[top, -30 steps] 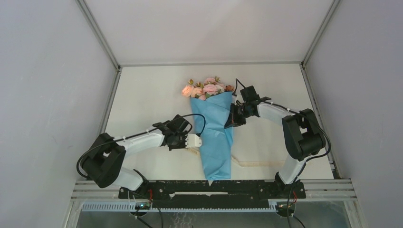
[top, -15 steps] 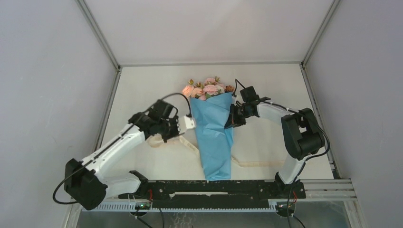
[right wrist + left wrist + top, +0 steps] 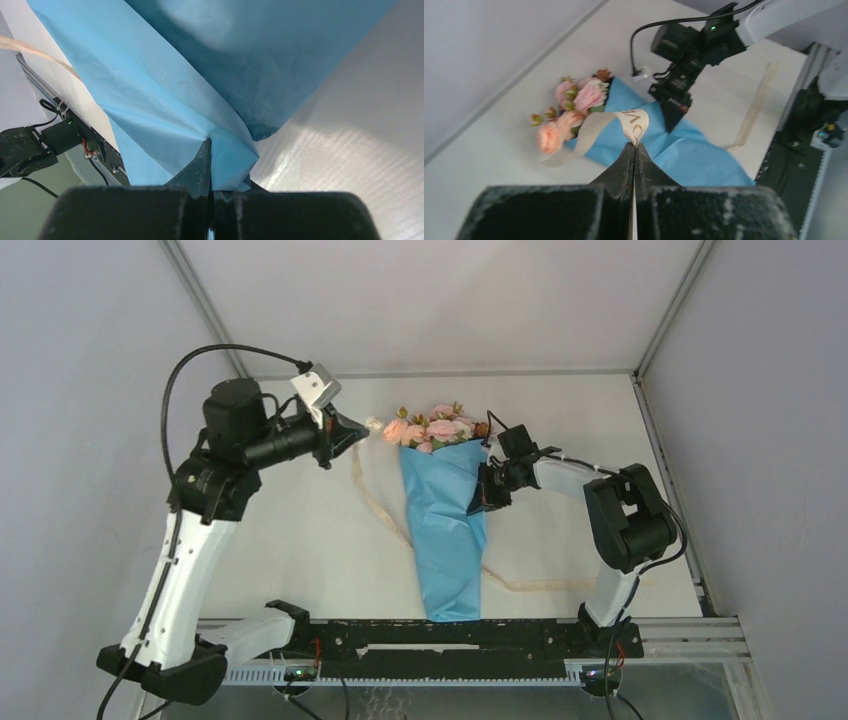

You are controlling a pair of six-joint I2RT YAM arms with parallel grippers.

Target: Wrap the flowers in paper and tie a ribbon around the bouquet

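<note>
While left gripper pinches the cream fabric ribbon left of the blooms, the blue paper-coned rose bouquet lies near-to-far beside it; right gripper clamps the paper edge.

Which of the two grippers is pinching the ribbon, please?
The left gripper, up near the flowers, is shut on the cream ribbon; the right gripper pinches the edge of the blue paper instead.

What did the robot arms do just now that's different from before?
The left fingers, shut on the ribbon, swung up and away toward the far side, pulling that ribbon end off the table. The right fingers kept pinching the paper; the bouquet barely moved.
</note>
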